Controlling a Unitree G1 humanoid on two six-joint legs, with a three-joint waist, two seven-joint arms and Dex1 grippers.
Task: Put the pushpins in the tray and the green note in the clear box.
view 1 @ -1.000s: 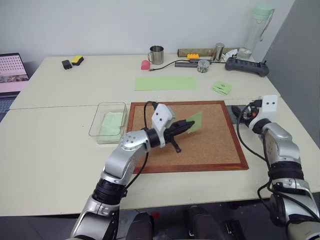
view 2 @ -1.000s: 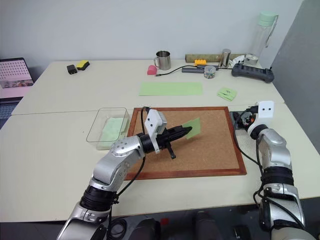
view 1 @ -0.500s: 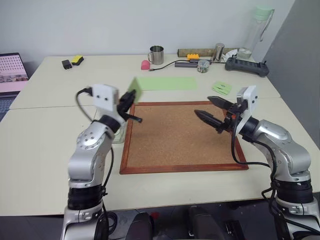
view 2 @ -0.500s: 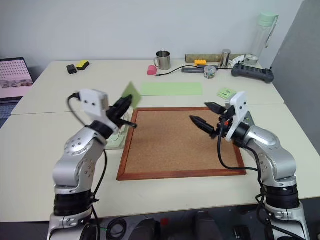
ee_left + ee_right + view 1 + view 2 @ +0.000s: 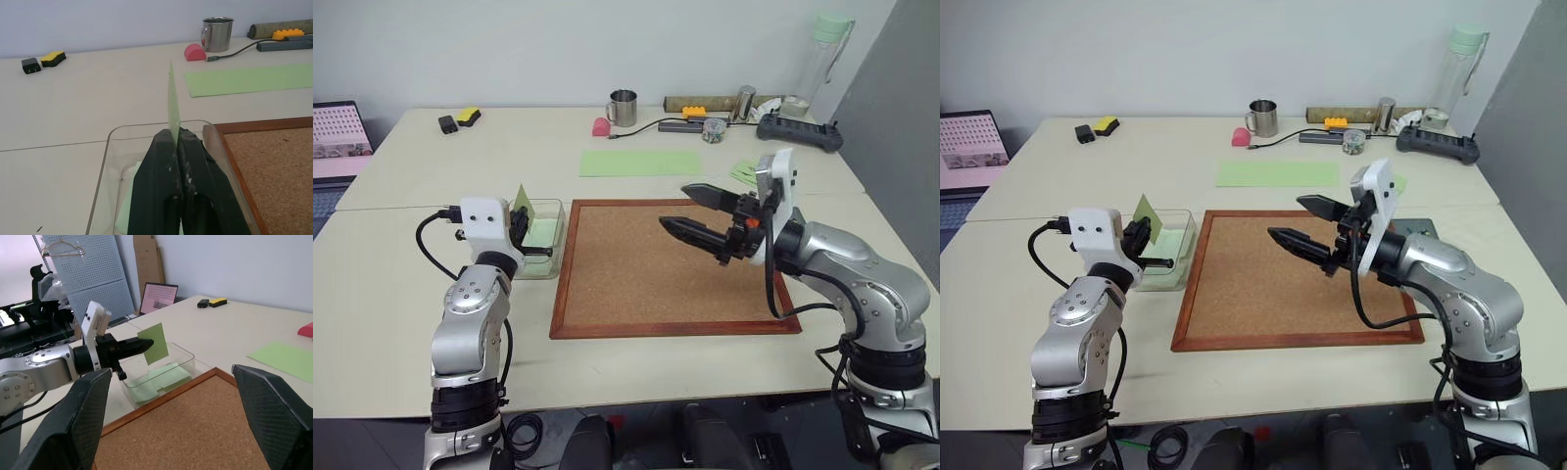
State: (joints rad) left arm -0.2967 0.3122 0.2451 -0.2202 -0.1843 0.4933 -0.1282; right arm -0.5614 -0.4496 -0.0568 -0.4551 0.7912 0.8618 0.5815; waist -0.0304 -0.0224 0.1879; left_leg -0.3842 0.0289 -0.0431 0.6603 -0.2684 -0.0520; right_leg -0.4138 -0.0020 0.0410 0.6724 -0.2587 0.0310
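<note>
The left tool [image 5: 518,227] is pressed together on the lower edge of the green note [image 5: 521,199], which stands upright on edge above the clear box [image 5: 551,208], at about 9 o'clock from the corkboard [image 5: 674,264]. In the left wrist view the note rises straight from the fingertips [image 5: 172,147] with the box's far wall just beyond them, so the box lies directly below and slightly ahead of the tool. 1 or more green sheets [image 5: 161,377] already lie flat in the box. The coming move likely turns on this: the note is held vertical while the box floor is flat, so letting go here should drop it inside. The left arm is plainly the nearer one to the box. Farther right, the right tool [image 5: 697,212] hangs spread and empty over the corkboard, pointing toward 9 o'clock. I cannot make out any pushpins or the tray.
</note>
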